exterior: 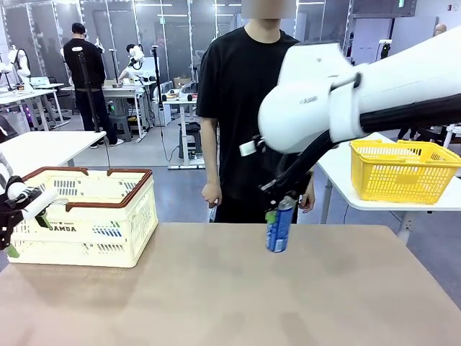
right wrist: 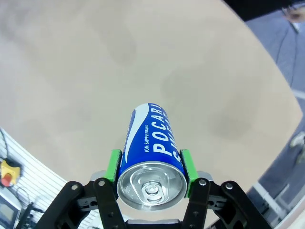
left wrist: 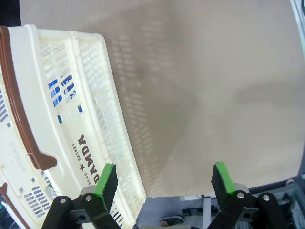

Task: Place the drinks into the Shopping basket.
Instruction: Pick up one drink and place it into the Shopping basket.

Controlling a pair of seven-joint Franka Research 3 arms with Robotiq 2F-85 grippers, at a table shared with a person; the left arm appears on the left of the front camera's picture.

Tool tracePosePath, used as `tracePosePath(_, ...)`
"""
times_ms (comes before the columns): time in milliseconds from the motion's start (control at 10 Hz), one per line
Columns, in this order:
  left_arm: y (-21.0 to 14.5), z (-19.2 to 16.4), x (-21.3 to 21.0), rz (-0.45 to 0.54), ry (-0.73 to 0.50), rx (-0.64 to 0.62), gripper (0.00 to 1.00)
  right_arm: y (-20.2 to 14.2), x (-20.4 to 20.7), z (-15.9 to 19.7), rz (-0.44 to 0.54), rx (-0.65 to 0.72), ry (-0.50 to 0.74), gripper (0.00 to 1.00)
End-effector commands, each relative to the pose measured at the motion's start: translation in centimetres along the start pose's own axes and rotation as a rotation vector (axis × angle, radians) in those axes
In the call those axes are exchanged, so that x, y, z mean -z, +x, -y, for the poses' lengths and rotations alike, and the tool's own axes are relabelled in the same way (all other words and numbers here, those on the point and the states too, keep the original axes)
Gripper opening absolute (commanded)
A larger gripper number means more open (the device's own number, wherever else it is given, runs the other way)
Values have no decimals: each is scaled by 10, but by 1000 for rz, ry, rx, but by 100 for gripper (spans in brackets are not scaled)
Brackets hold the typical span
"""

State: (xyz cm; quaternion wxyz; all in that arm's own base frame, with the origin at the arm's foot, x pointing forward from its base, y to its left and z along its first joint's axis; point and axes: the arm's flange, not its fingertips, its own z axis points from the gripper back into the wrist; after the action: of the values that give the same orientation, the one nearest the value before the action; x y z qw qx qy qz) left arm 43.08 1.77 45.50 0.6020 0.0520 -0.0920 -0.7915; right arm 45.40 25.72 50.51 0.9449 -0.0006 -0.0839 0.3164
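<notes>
A blue drink can with white lettering and a silver top is clamped between the green pads of my right gripper. In the front view this can hangs well above the tabletop near the far edge, slightly tilted, under the right gripper. The cream Shopping basket with a brown rim stands at the table's left. Blue shapes show through its lattice wall. My left gripper is open with nothing between its fingers. It sits beside the basket's near left corner.
A person in black stands at the far edge, right behind the held can, hands hanging down. A bright yellow mesh basket rests on a white side table at the right. Bare tabletop stretches between the basket and the can.
</notes>
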Motion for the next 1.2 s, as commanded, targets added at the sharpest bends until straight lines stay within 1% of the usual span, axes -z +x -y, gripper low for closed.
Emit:
tracePosePath(0, 1, 4, 0, -4, 0, -5, 100, 20, 17, -18, 9, -103, -11, 23)
tracePosePath(300, 1, 4, 0, -4, 0, -5, 100, 50, 45, -41, 37, -212, 21, 23)
tracePosePath(400, 1, 4, 0, -4, 0, -5, 100, 57, 52, -47, 33, -240, 34, 23)
tracePosePath(700, 1, 4, 0, -4, 0, -5, 100, 72, 69, -58, 2, -278, 54, 23)
tracePosePath(1000, 1, 4, 0, -4, 0, -5, 100, 82, 96, -59, -26, -299, 62, 23)
tracePosePath(1100, 1, 4, 0, -4, 0, -5, 100, 83, 106, -58, -39, -302, 46, 23)
